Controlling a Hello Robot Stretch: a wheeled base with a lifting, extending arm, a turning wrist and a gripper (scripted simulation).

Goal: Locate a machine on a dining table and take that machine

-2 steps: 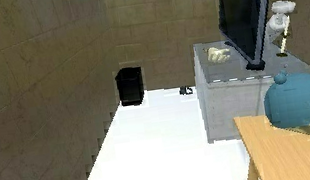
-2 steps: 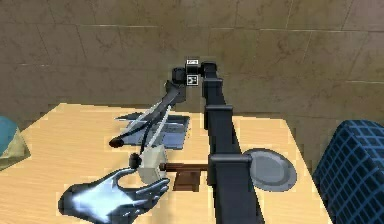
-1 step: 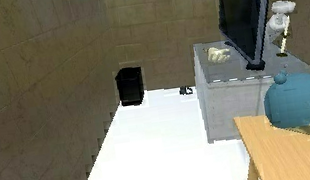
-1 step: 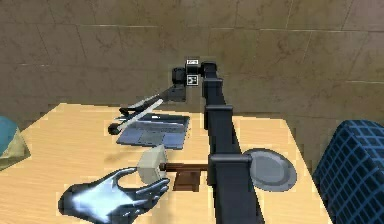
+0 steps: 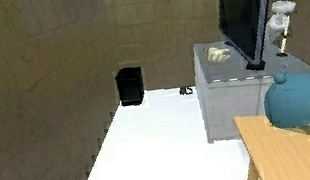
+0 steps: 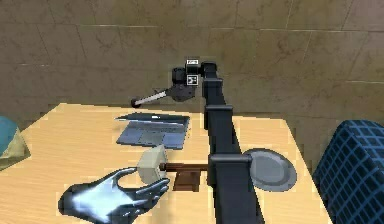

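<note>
Laptop toward the table's far edge; gripper near it, jaw state cannot be told.
Risk: a misaligned approach may shove the thin laptop across the table instead of seizing it.

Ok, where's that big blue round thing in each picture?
Forward view: the blue round thing sits at the lower right, on the wooden table.
Arm side view: a slice of it is at the left edge, on that table.
Shared landmark: the wooden table.
</note>
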